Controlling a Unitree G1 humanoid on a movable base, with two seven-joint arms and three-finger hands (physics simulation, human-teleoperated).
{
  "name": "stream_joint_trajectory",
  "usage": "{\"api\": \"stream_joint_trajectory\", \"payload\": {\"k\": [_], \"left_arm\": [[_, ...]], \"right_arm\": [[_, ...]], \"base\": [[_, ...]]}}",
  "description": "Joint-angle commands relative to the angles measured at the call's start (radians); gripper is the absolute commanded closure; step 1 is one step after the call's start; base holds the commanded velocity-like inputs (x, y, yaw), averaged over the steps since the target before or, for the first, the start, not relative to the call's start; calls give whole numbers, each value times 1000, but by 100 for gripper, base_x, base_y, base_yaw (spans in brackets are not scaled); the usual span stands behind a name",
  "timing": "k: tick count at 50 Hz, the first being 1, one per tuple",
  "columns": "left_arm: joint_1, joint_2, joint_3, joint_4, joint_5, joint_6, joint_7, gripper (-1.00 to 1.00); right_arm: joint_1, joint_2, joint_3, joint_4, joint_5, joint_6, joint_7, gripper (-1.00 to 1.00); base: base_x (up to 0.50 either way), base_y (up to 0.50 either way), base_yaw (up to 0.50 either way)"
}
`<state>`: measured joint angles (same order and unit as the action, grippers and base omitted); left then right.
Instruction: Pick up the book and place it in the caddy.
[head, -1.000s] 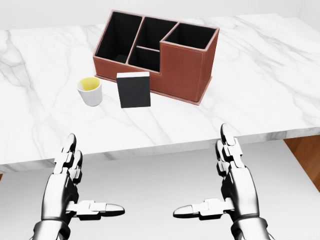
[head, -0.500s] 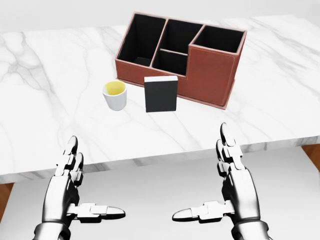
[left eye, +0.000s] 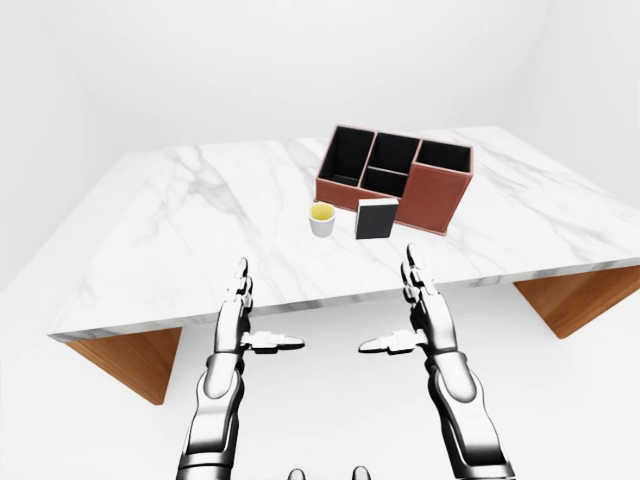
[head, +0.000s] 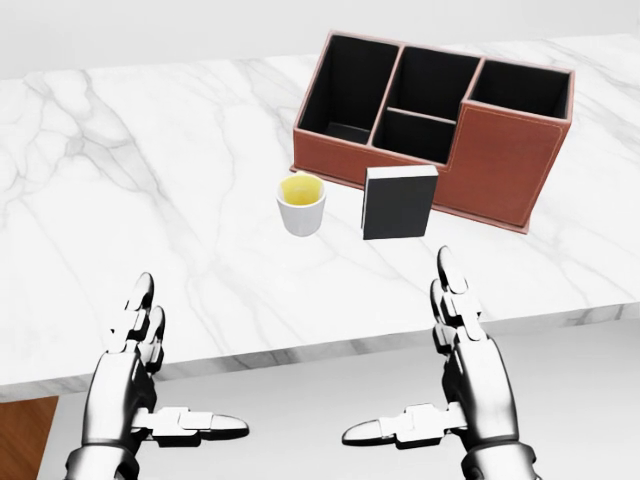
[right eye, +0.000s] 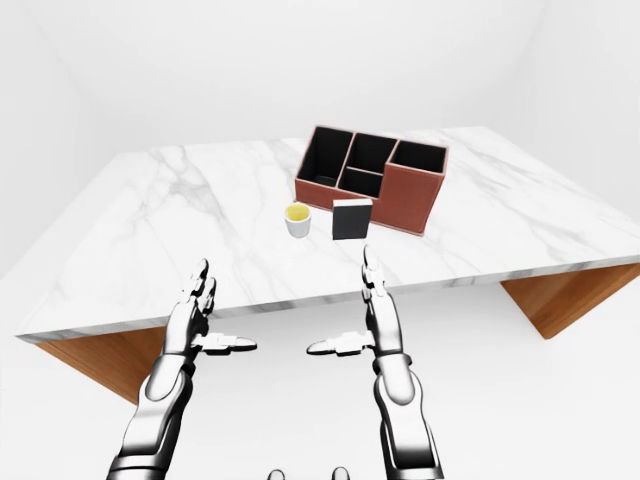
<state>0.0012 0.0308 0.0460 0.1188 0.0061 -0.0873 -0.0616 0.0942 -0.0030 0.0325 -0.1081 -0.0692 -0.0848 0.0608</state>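
A black book (head: 399, 203) stands upright on the marble table (head: 150, 200), right of the middle in the head view. Just above it stands the brown caddy (head: 505, 165) with several black compartments, all looking empty. My left hand (head: 140, 375) is open at the lower left, below the table's near edge. My right hand (head: 450, 370) is open at the lower right, below the book and apart from it. Both hands are empty, thumbs pointing toward each other.
A white cup (head: 301, 204) with yellow contents stands just left of the book. The table rests on wooden supports (left eye: 575, 298). White floor and walls surround the table.
The whole picture has shifted: book, cup and caddy have slid to the right in the head view, so the camera has moved. My hands keep the same open pose.
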Motion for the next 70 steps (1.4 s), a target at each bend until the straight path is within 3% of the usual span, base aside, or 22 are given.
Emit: {"api": "stream_joint_trajectory", "payload": {"k": [1,7,9,15,18,48,70], "left_arm": [[3,-2,-2,-28,1,0,-7,-100],[0,-1,-1,-47,6,0,-4,-100],[0,-1,-1,-71,7,13,-4,-100],[9,2,5,-200,-9,122,-17,-100],[3,6,10,-265,-17,175,-28,-100],[-171,75,96,-548,-24,175,-47,-100],[-148,72,109,-682,-6,175,-43,-100]], "right_arm": [[23,-5,1,-60,-15,26,3,-100],[22,-7,0,-98,-33,73,3,-100],[21,-9,-1,-123,-37,93,7,-100],[-3,-14,-11,-172,-51,164,21,-100],[-29,-19,-18,-192,-66,172,26,-100],[-216,-74,-119,-350,-98,172,68,-100],[-212,-68,-106,-477,-135,172,101,-100]], "base": [[0,0,0],[0,0,0],[0,0,0],[0,0,0],[0,0,0],[0,0,0],[0,0,0]]}}
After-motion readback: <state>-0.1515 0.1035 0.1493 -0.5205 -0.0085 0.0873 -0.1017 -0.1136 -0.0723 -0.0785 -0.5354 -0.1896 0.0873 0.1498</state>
